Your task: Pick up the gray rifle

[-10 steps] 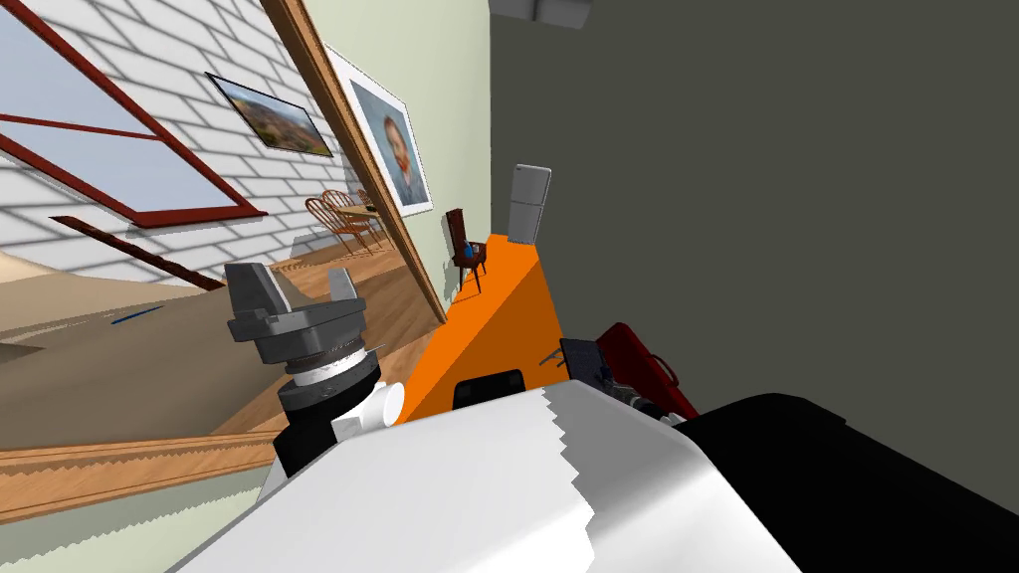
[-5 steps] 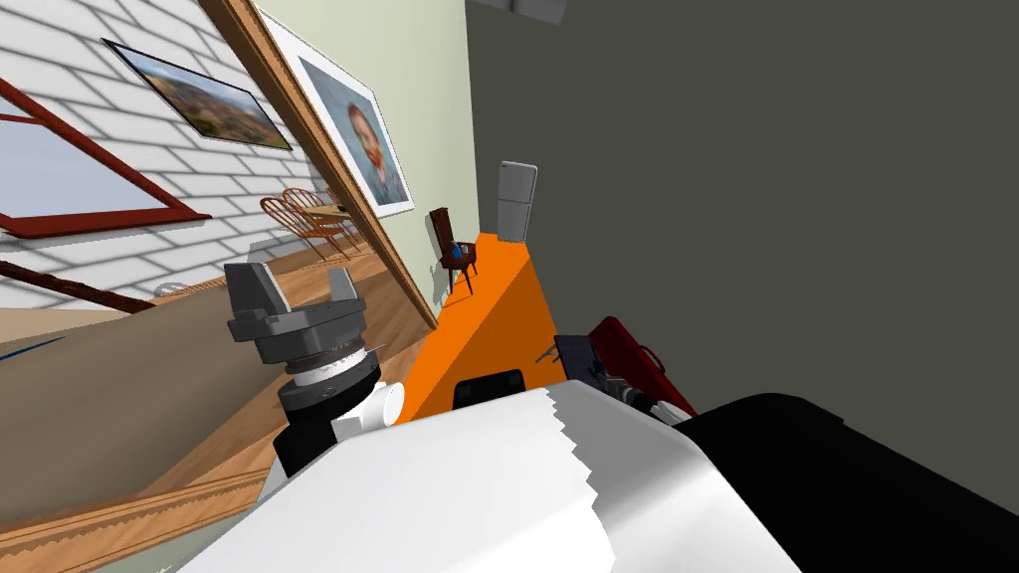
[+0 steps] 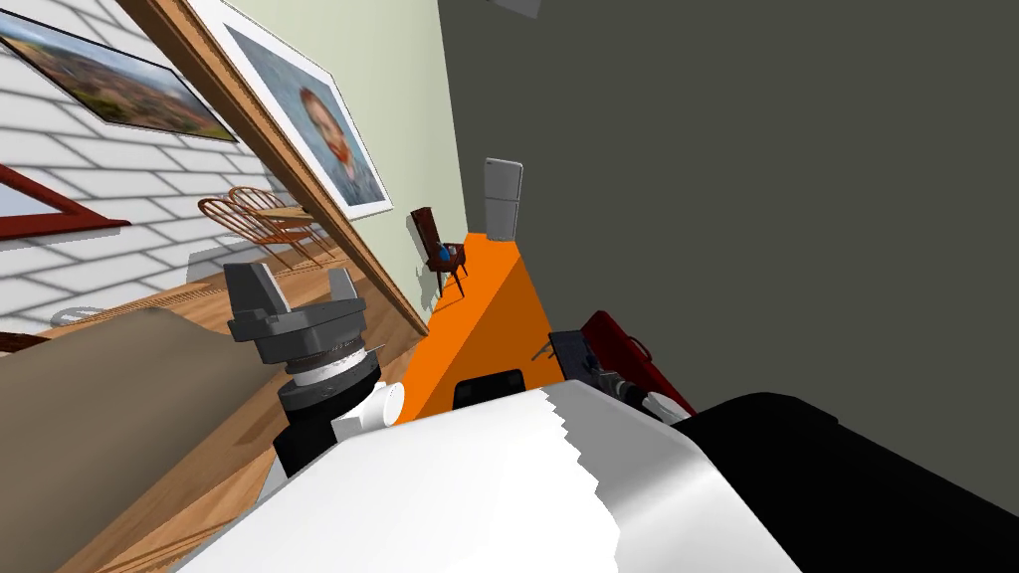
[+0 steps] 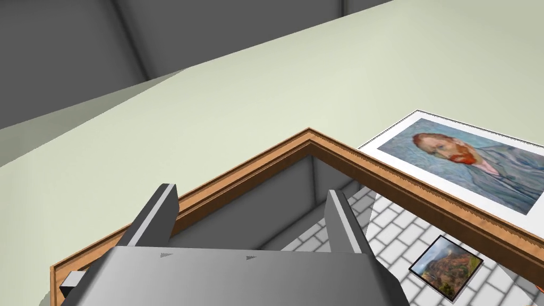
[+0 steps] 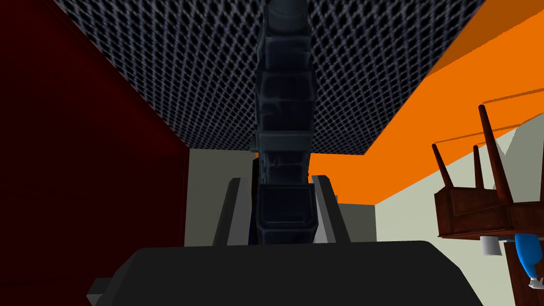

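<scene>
Dark-grey rifle [image 5: 281,106] is sitting pinched betw. right gripper [image 5: 276,180] blades; left gripper [image 3: 296,281] is hanging spread. Grasp prob. done; next is calling for steady lift.

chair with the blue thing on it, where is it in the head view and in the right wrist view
Head view: the dark wooden chair stands far ahead, at the orange surface's far end.
Right wrist view: the chair is off to one side of the right gripper, which is shut on the dark grey rifle.
Shared landmark: the orange surface.
</scene>
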